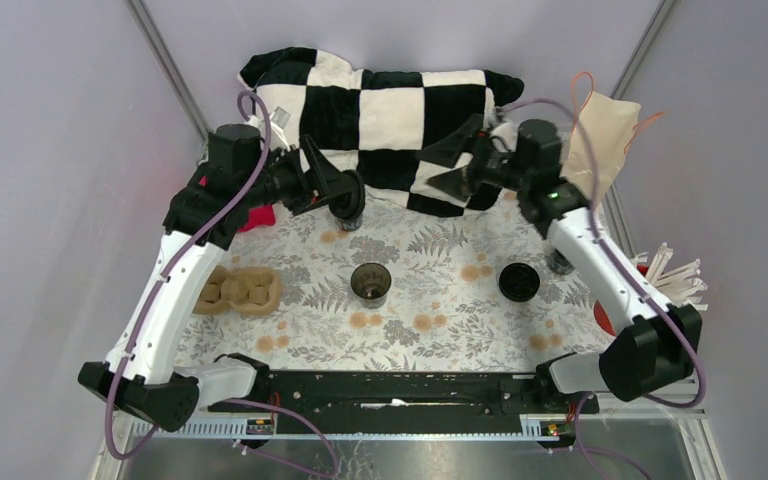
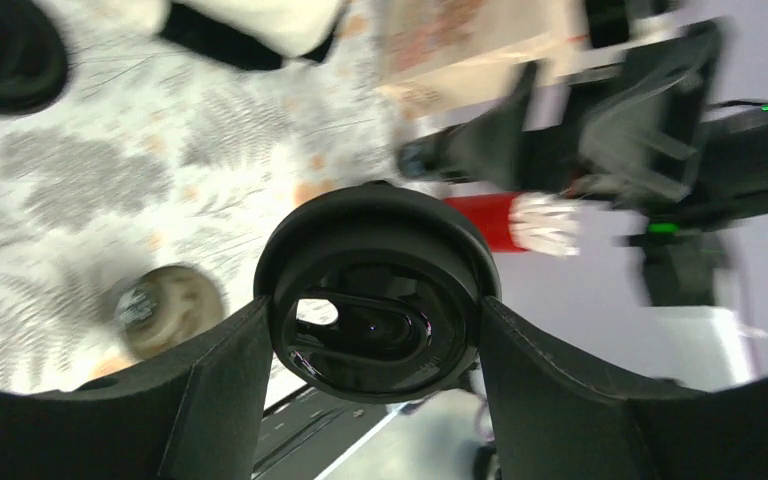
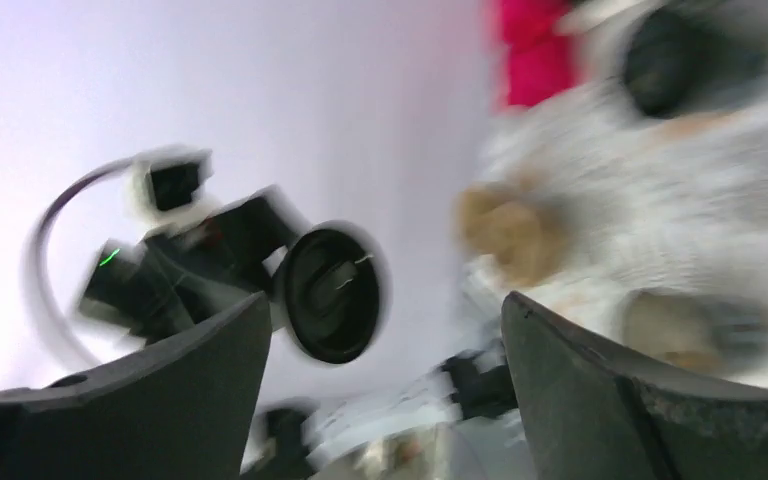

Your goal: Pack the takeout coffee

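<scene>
One lidded cup [image 2: 375,250] seems clamped by left claw [image 2: 372,310]; right claw [image 3: 385,300] gapes empty.

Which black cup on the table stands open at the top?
The cup at the middle of the floral cloth: its brownish inside shows. The black one to its right looks dark all over from above.

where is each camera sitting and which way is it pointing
top external: above and behind the bases, looking down on the table; left arm, right arm, left gripper and right gripper all show
left wrist: on the left arm, looking past its own fingers and the black lid between them, toward the right arm
right wrist: on the right arm, blurred, facing the left arm; its own open fingers frame the view
shared: both wrist views show the lid
</scene>
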`<action>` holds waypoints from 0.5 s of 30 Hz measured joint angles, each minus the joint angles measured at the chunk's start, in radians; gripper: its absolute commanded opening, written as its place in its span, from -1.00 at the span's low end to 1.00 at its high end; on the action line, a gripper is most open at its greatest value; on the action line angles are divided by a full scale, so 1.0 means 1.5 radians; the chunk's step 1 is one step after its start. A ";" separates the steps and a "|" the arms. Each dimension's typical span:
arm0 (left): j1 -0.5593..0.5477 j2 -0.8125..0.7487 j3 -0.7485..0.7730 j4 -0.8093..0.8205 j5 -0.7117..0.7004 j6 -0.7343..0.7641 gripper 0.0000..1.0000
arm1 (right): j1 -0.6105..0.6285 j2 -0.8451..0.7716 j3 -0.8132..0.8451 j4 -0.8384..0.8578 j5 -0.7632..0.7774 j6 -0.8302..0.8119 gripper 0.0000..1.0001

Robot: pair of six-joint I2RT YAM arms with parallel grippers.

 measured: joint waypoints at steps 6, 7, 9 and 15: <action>-0.073 0.064 0.011 -0.166 -0.168 0.097 0.26 | -0.086 -0.019 0.113 -0.506 0.213 -0.390 0.86; -0.114 0.082 0.011 -0.184 -0.199 0.107 0.26 | -0.082 -0.018 0.110 -0.545 0.226 -0.426 0.87; -0.183 0.115 0.008 -0.204 -0.246 0.118 0.24 | -0.077 -0.018 0.085 -0.607 0.242 -0.481 0.87; -0.317 0.197 -0.023 -0.238 -0.358 0.128 0.25 | -0.075 -0.019 0.015 -0.684 0.255 -0.548 0.88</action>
